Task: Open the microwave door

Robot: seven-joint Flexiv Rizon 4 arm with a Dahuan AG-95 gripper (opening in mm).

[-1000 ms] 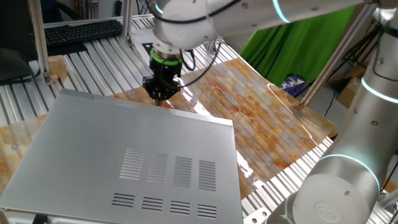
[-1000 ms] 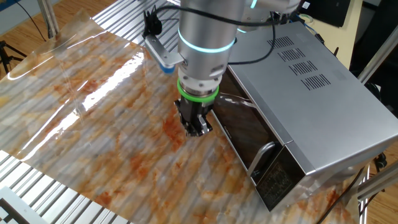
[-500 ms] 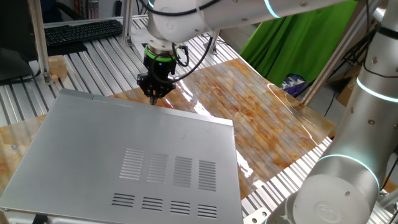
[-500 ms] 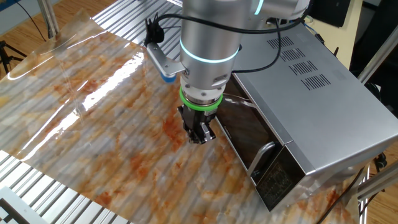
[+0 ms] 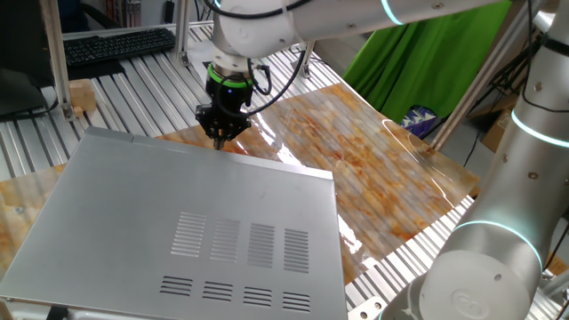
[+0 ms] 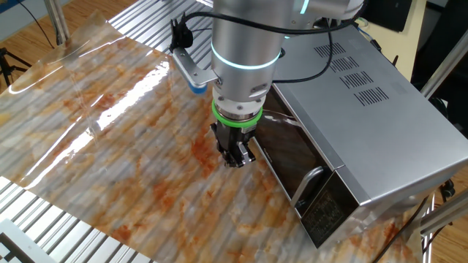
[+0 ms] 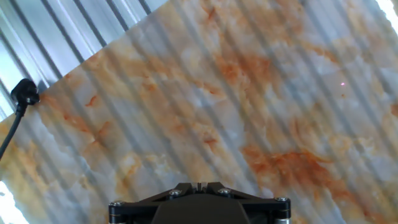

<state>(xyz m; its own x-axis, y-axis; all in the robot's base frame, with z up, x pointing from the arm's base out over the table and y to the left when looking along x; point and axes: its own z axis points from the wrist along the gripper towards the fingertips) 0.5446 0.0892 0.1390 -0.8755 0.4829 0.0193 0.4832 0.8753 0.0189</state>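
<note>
- One arm is at work, and we see its gripper (image 6: 235,155) pointing down at the marbled sheet (image 6: 110,124) that covers the table, just left of the microwave (image 6: 365,139) in the other fixed view.
- We find the fingers close together with little or no gap at the tips, and nothing is held between them; the hand view shows only the gripper base, so we cannot tell more from it.
- We see the door (image 6: 289,164) as a dark glass panel along the microwave's front face, lying flush against the box, with a curved silver handle (image 6: 307,183) near its right end.
- We place the gripper beside the left part of the door, near the glass but apart from the handle; whether it touches the door we cannot tell.
- In one fixed view we see the gripper (image 5: 220,133) just past the far edge of the microwave's (image 5: 178,222) slotted grey top.
- A black plug (image 7: 23,92) lies at the sheet's (image 7: 217,99) left edge in the hand view.
</note>
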